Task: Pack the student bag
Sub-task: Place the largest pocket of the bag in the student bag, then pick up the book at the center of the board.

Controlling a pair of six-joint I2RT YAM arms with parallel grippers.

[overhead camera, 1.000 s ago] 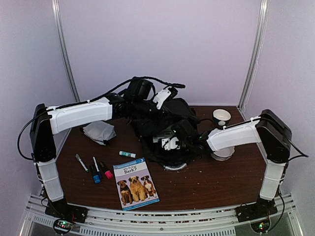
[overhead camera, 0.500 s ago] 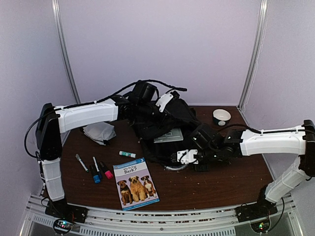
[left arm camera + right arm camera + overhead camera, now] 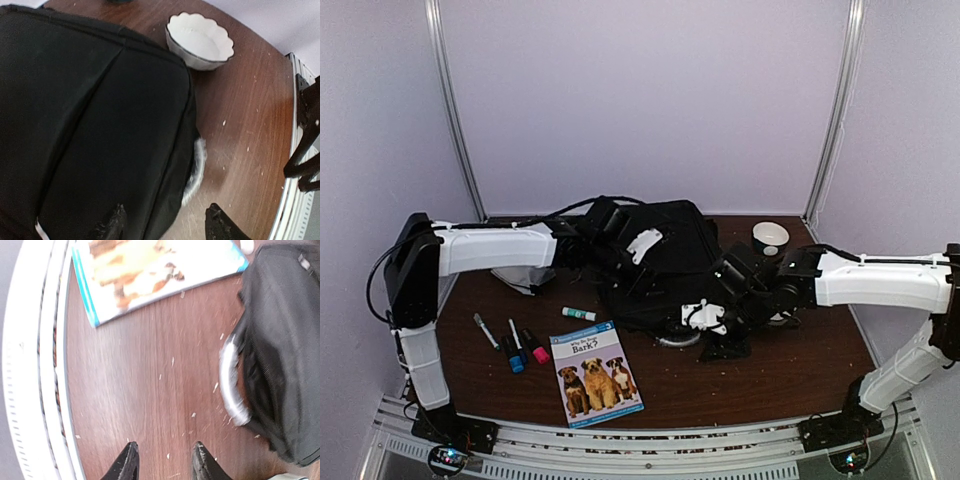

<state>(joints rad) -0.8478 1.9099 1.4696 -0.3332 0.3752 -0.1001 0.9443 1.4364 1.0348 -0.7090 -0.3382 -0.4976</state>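
The backpack (image 3: 655,260) lies flat in the middle of the tabletop (image 3: 770,370), reaching toward the far edge. Its silver handle (image 3: 230,385) points at the near edge and rests on the wood. The left gripper (image 3: 165,225) hangs over the bag's near end, its fingers spread wide with nothing between them. Below them is only black fabric and a strip of bare wood. The right gripper (image 3: 164,460) sits low over the wood just beside the handle, on its near right side. Its fingers are a little apart and hold nothing.

A white bowl (image 3: 201,40) stands in the far right corner, just beside the bag. A picture book (image 3: 597,372) with three dogs on the cover lies by the near edge, left of the middle. Four markers (image 3: 510,340) lie left of the book, toward the left edge. A small white stick with a green end (image 3: 578,314) lies between the book and the bag. A grey cloth (image 3: 520,270) lies toward the far left corner, partly under the left arm.
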